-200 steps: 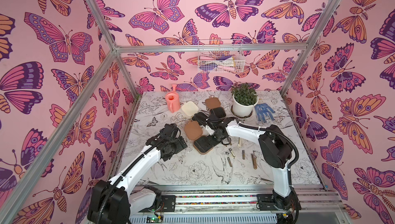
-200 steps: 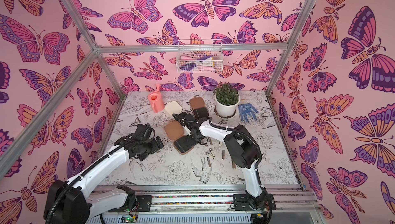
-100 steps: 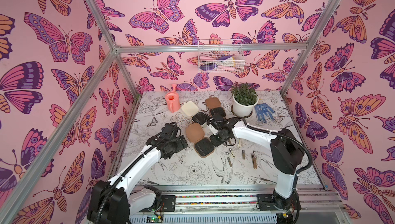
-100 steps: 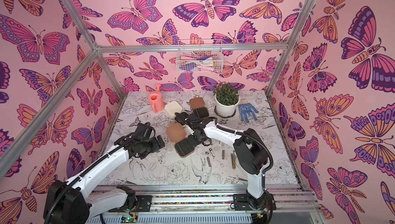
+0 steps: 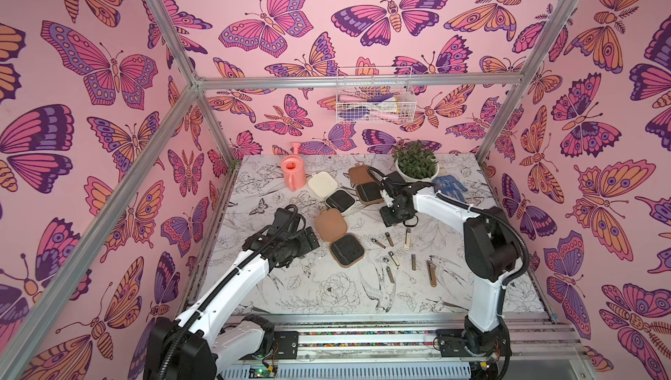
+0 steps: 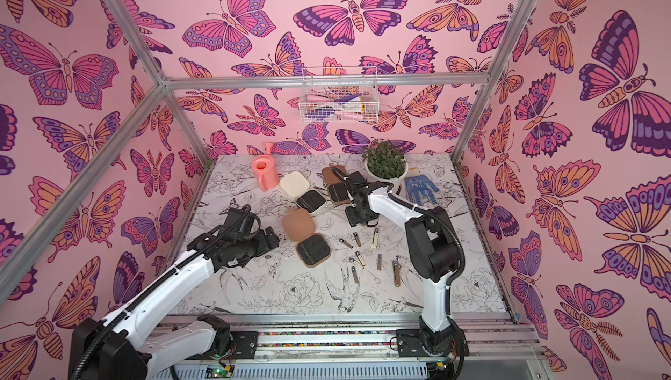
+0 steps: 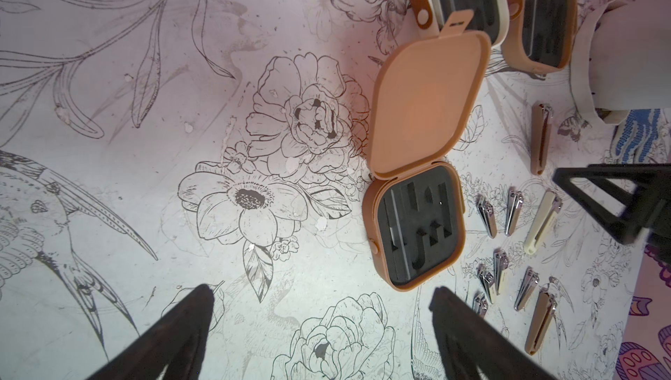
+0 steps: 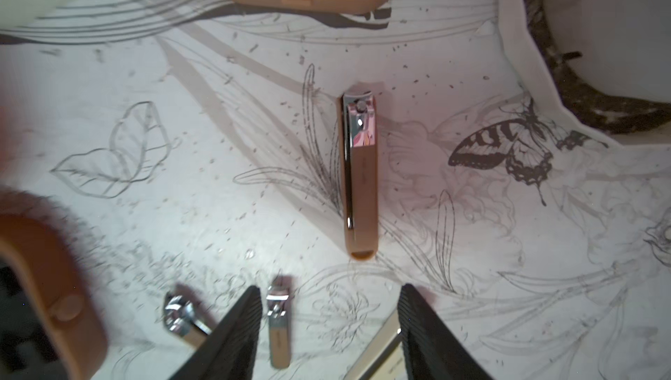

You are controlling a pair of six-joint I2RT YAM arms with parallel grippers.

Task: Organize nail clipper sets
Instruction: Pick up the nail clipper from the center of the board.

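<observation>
My left pincer point(image 7: 321, 289) hangs open and empty, just beside the open tan case point(image 5: 346, 251). Right of the case, small clippers point(image 5: 390, 254) lie loose on the table point(image 5: 290, 298). My right pincer point(image 8: 330, 289) is open too, holding nothing. The long tan clipper point(image 8: 359, 175) lies just ahead of it, pointing straight away, so the right arm is nearer. The plant pot point(image 8: 610, 26) stands near, so room is tight there.

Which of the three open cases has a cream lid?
The case beside the pink watering can; the other two are brown.
</observation>
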